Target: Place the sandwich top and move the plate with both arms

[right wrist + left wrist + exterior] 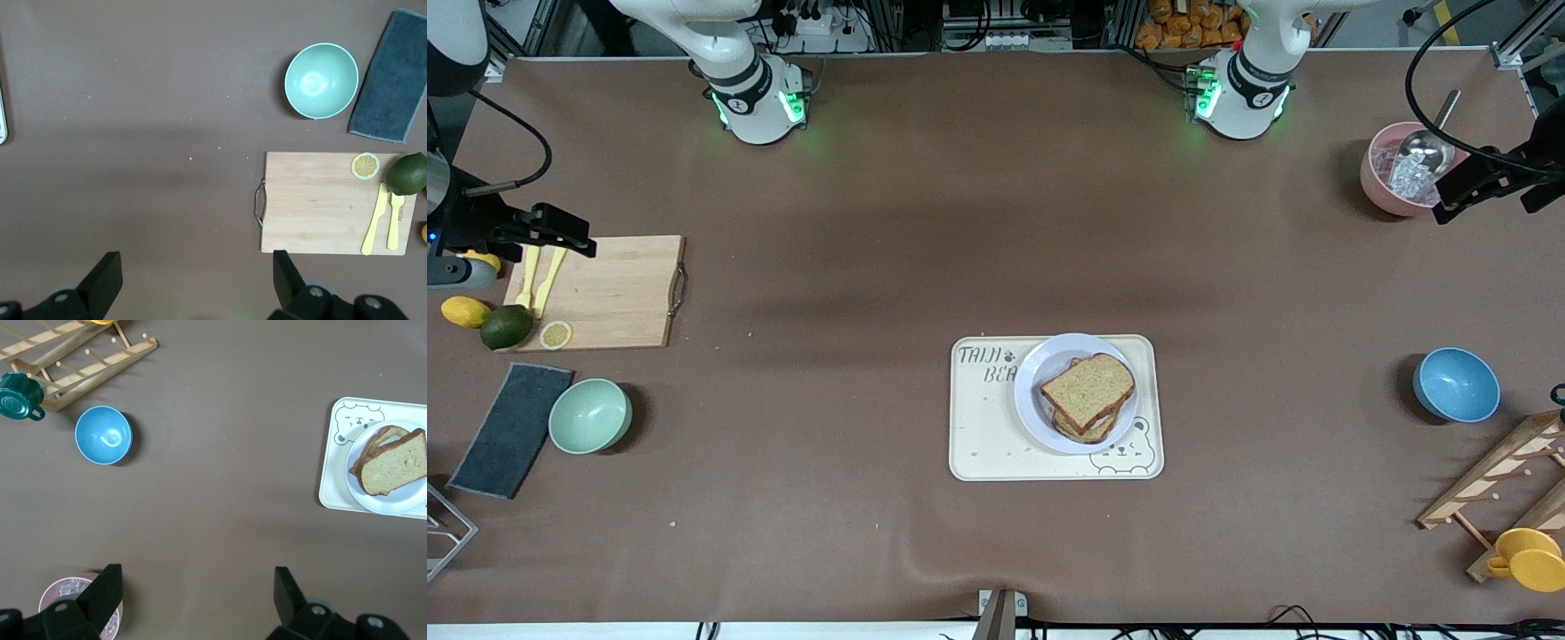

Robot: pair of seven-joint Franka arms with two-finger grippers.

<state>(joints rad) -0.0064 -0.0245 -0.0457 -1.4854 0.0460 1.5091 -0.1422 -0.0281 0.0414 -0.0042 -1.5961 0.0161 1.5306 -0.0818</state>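
The sandwich top, a plain brown bread slice, lies on a lower slice on the round pale plate. The plate sits on the cream bear tray at mid-table. The left wrist view shows the bread and plate off to one side. My left gripper is open and empty, held up over the pink bowl at the left arm's end; in its wrist view bare table lies between the fingers. My right gripper is open and empty, held up by the cutting board; it shows in its wrist view.
At the right arm's end are a wooden cutting board with yellow knives, lemon slice and avocado, a mint bowl and a dark cloth. At the left arm's end are a pink bowl, a blue bowl and a wooden rack.
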